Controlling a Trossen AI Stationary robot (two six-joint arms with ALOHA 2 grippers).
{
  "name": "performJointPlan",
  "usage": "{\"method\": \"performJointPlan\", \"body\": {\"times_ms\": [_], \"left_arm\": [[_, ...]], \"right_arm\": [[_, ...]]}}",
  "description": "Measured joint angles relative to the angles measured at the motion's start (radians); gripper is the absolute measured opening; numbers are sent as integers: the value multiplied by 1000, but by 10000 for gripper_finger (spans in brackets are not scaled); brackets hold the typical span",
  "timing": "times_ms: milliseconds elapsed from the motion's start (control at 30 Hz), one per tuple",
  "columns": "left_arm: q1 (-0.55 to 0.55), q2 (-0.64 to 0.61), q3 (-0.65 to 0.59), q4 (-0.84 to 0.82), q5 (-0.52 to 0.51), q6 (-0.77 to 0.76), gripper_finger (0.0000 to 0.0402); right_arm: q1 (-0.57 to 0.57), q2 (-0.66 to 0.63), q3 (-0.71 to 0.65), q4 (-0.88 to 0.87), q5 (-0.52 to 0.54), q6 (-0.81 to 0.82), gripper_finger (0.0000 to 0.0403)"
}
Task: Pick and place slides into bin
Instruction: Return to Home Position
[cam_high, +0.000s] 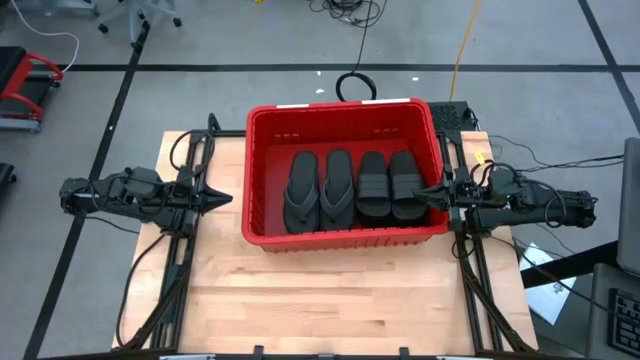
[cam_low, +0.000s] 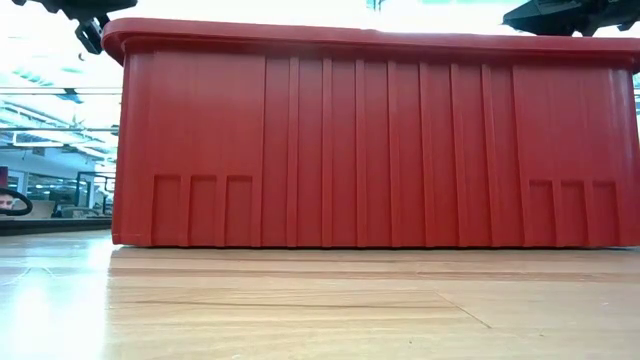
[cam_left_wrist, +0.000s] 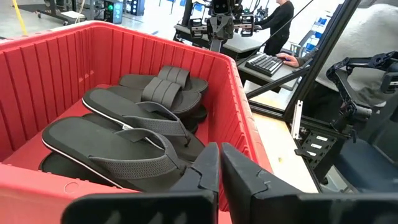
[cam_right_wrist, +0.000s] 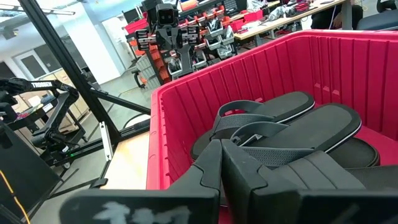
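The job looks all but done: the slides (cam_high: 345, 188) lie inside the bin (cam_high: 262, 200), which stands on the desk (cam_high: 330, 300) in the middle of the high view; four show on top, side by side, two thongs (cam_high: 318, 192) on the left and two ribbed ones (cam_high: 390, 186) on the right; the left wrist view shows more black soles beneath them, so they lie in layers, though I cannot count how many are hidden; no slide shows on the desk around the bin, so I judge nothing is left to pick, and only drawing the arms back to rest remains.

The left claw (cam_high: 222, 198) hangs left of centre, just outside the bin's left wall, clenched on nothing; the right claw (cam_high: 428, 192) is right of centre, its tips over the bin's right rim, likewise clenched and empty.

A black speckled thing lies by the bin's upper right corner; a looped cable (cam_high: 352, 85) lies on the floor above the bin; a person (cam_left_wrist: 280, 18) works at a far bench in the upper right of the left wrist view; nothing blocks either arm, though the right claw must clear the rim as it backs away.
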Motion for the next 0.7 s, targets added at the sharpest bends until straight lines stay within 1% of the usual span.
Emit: {"method": "performJointPlan", "body": {"times_ms": [167, 467, 700], "left_arm": [[0, 0, 0, 0, 0, 0, 2], [0, 0, 0, 0, 0, 0, 26], [0, 0, 0, 0, 0, 0, 24]], "right_arm": [[0, 0, 0, 0, 0, 0, 0], [0, 0, 0, 0, 0, 0, 0], [0, 0, 0, 0, 0, 0, 0]]}}
